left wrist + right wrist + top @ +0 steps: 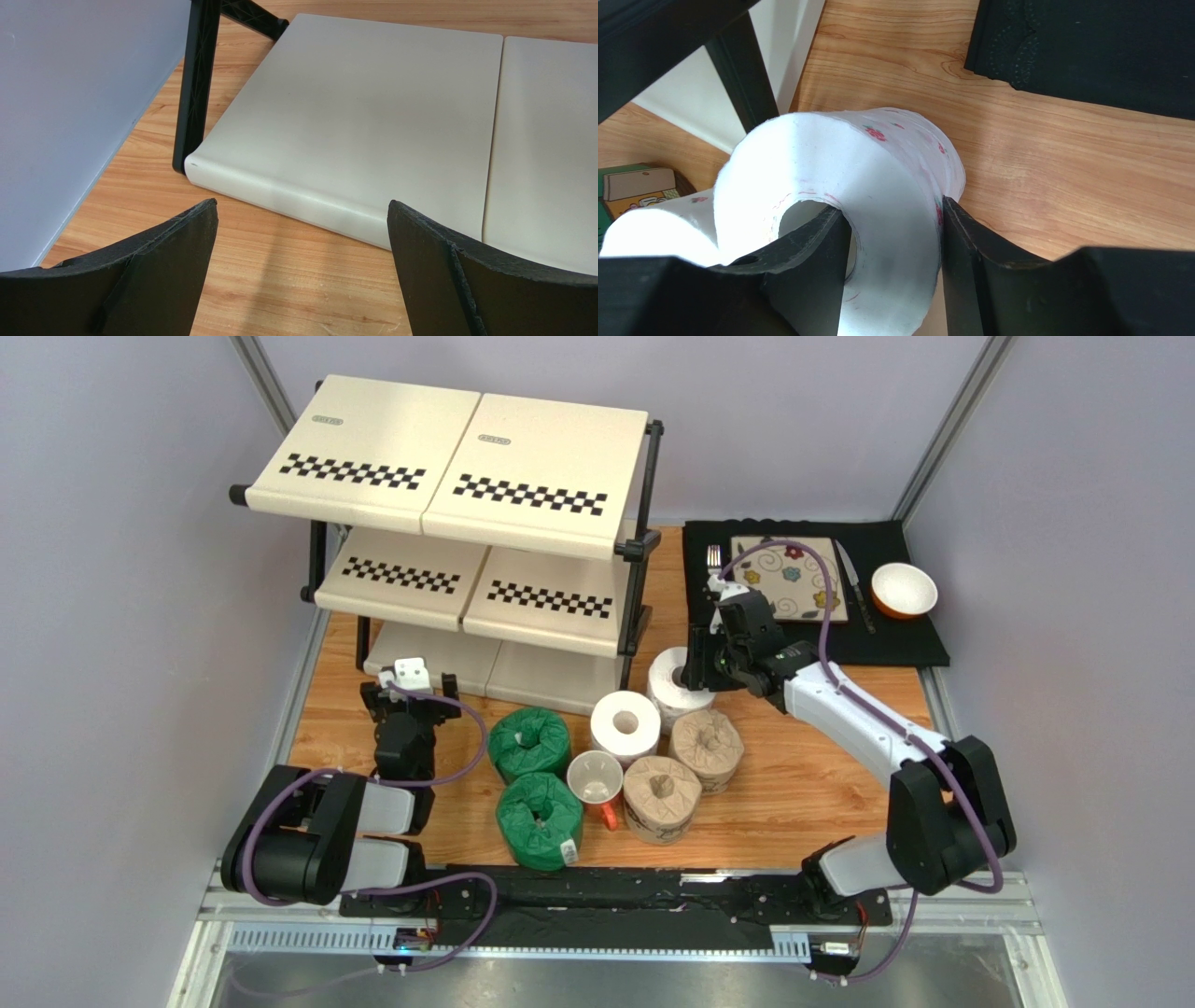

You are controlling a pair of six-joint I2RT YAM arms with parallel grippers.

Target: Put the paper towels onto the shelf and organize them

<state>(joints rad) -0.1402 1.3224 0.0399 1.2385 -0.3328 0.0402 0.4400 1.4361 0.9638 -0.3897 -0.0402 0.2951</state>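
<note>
The left gripper (pixel 404 703) is hovering near the left edge of the table (pixel 814 784), its jaws standing wide apart and holding nothing, with the fingers (pixel 175 245) pointing at the front corner of the lowest tier (pixel 351 126). The shelf (pixel 463 469) is standing at the table's far left corner. All six paper towels are sitting on the table in front of it, toward the middle. The two green rolls (pixel 529 742) are lying one behind the other, just left of a mug (pixel 596 781). The near white roll (pixel 626 725) is standing behind the mug, and the two tan rolls (pixel 706 746) are sitting to its right. The far white roll (pixel 878 175) is sitting by the shelf's right post, and the right gripper (pixel 896 224) is pinching its wall, one finger down inside the core and the other pressing on the outside. A black placemat (pixel 898 637) is lying at the far right corner
</note>
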